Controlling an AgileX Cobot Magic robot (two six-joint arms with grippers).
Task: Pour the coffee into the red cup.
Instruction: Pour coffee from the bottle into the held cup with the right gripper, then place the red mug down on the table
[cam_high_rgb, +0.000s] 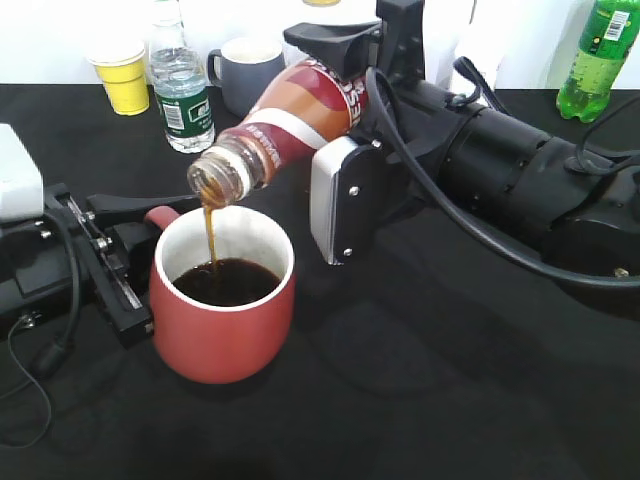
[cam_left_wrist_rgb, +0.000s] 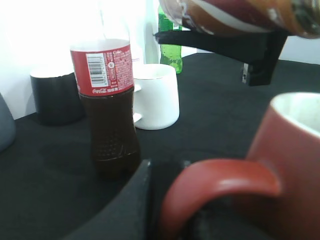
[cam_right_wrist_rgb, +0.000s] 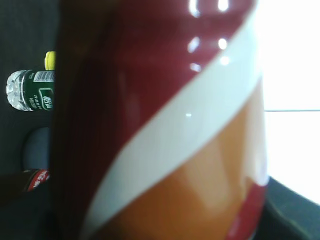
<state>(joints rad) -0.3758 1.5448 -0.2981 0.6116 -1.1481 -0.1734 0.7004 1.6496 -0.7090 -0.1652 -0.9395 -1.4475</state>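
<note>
The red cup (cam_high_rgb: 225, 335) is held up off the table at the front left, holding dark coffee (cam_high_rgb: 225, 282). My right gripper (cam_high_rgb: 335, 105) is shut on the swirl-labelled coffee bottle (cam_high_rgb: 295, 120) and holds it tilted, mouth down, over the cup. A thin brown stream (cam_high_rgb: 210, 232) runs from the bottle's mouth into the cup. My left gripper (cam_high_rgb: 148, 225) is shut on the cup's loop handle (cam_left_wrist_rgb: 220, 182); one dark finger (cam_left_wrist_rgb: 125, 210) shows beside it. The bottle's label (cam_right_wrist_rgb: 165, 125) fills the right wrist view and hides those fingers.
A yellow paper cup (cam_high_rgb: 122, 75), a water bottle (cam_high_rgb: 182, 95) and a grey-blue mug (cam_high_rgb: 245, 70) stand at the back. A green bottle (cam_high_rgb: 598, 55) is back right. A cola bottle (cam_left_wrist_rgb: 106, 105), a white mug (cam_left_wrist_rgb: 157, 97) and a black cup (cam_left_wrist_rgb: 55, 97) stand beyond the cup.
</note>
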